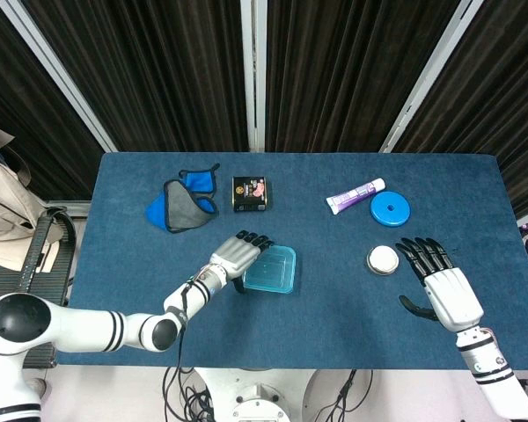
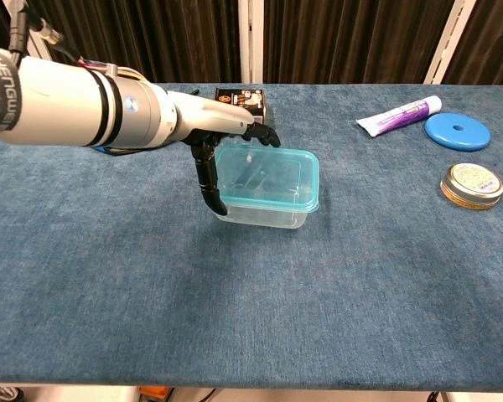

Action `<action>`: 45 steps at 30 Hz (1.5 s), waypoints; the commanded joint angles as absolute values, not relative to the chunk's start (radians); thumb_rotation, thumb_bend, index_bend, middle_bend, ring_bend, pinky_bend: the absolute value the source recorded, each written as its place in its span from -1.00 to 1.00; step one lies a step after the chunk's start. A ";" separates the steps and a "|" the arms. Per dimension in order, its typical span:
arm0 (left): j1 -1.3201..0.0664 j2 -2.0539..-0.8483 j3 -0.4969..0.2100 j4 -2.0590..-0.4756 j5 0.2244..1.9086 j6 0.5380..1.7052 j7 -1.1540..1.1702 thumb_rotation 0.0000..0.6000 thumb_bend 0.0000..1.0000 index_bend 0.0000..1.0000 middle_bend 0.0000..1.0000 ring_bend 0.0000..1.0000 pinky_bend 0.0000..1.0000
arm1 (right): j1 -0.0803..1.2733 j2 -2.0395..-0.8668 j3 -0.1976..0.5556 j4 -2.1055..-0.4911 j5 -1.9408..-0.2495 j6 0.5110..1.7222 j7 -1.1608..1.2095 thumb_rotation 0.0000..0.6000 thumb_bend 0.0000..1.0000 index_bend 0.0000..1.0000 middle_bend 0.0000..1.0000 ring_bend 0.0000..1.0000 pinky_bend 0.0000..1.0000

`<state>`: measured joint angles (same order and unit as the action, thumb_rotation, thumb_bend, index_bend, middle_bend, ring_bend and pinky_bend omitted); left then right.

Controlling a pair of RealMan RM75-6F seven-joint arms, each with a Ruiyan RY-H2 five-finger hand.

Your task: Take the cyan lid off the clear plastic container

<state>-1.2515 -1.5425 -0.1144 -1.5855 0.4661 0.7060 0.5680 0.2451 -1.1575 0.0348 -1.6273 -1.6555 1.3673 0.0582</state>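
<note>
The clear plastic container (image 1: 273, 280) (image 2: 268, 209) stands near the table's middle with its cyan lid (image 1: 271, 267) (image 2: 267, 174) on top. My left hand (image 1: 238, 256) (image 2: 220, 134) is at the container's left end. Its fingers reach over the lid's far-left corner, and the thumb (image 2: 208, 177) hangs down against the left wall. I cannot tell whether it grips. My right hand (image 1: 442, 283) shows only in the head view, flat with fingers spread, holding nothing, just right of a round tin.
A round tin (image 1: 383, 259) (image 2: 472, 185), a blue disc (image 1: 390, 209) (image 2: 457, 131) and a toothpaste tube (image 1: 355, 195) (image 2: 400, 115) lie at the right. A black box (image 1: 250, 193) (image 2: 253, 102) and a blue-grey mask (image 1: 183, 202) lie behind the left hand.
</note>
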 commanded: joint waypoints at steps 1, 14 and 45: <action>-1.269 -1.547 -0.105 -1.567 0.437 0.695 0.556 1.00 -0.79 -1.00 -1.00 -1.00 -0.88 | 0.258 -1.167 0.034 -1.622 -1.663 1.355 0.057 1.00 -0.67 -1.00 -0.89 -1.00 -1.00; -1.260 -1.581 -0.107 -1.509 0.483 0.672 0.455 1.00 -0.79 -0.79 -0.61 -0.65 -0.66 | 0.376 -1.346 0.055 -1.502 -1.687 1.248 0.053 1.00 -0.48 -1.00 -0.87 -1.00 -1.00; -1.251 -1.628 -0.113 -1.487 0.565 0.683 0.369 1.00 -0.79 -0.74 -0.60 -0.64 -0.60 | 0.547 -1.809 0.032 -0.996 -1.785 1.359 0.254 1.00 -0.95 -1.00 -1.00 -1.00 -1.00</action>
